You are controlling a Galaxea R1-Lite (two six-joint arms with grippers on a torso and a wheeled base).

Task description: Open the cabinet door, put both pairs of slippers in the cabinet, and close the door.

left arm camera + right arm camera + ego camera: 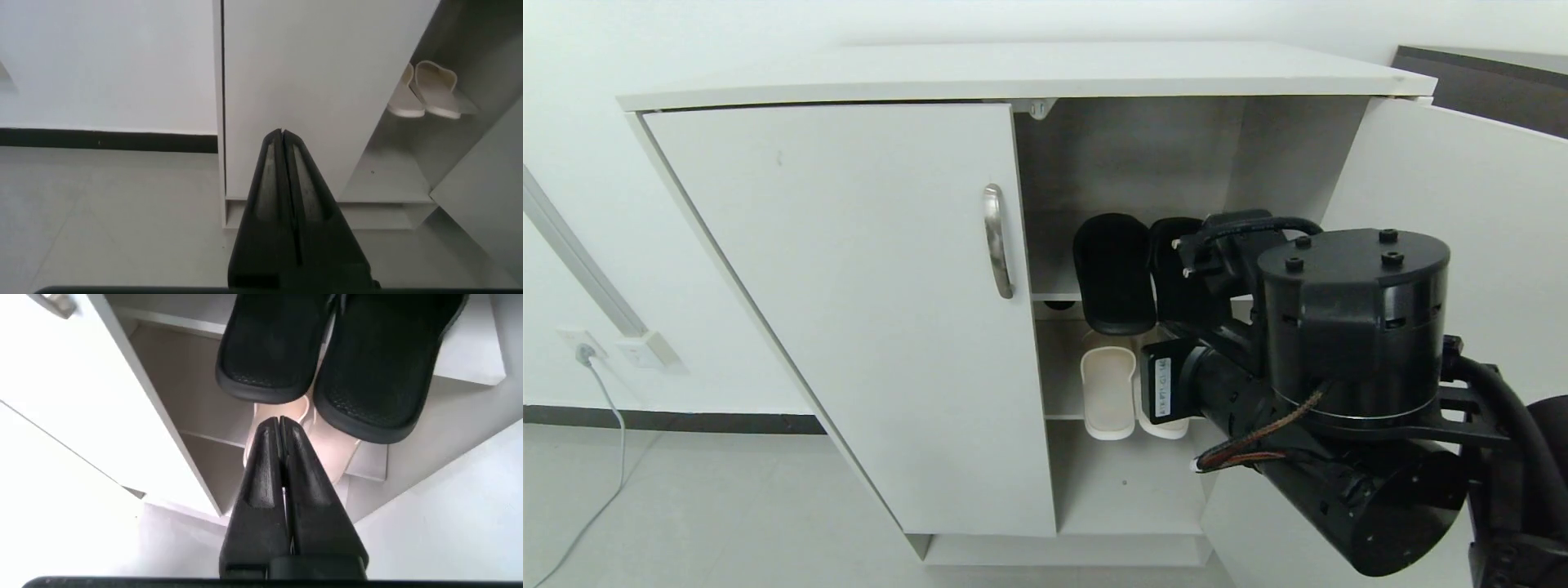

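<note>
Cabinet (pixel 1013 73) is white and two-door. You can see its left door (pixel 849 310) closed, with a curved silver handle (pixel 996 241) at the inner edge. The right door (pixel 1445 188) is swung wide open.

Black slippers (pixel 1112 273) sit side by side on the upper shelf, touching each other. Their near ends overhang the shelf's front edge. From your right wrist camera they (pixel 327 351) show rounded ends and dotted, textured insoles from above.

White slippers (pixel 1107 392) are on the shelf below, directly under the black pair. They are also side by side and poke slightly past that shelf's edge. In your left wrist view they (pixel 433 86) read as cream, with a raised rim.

Right end effector (pixel 280 429) is clenched, fingers pressed together with nothing between them. It hangs just in front of and below the black pair's overhanging ends, not touching them. The white pair is partly hidden behind it.

Left end effector (pixel 282 139) is also clenched and empty. It sits low, outside the cabinet, and points at the closed left door above the grey floor (pixel 98 220).
</note>
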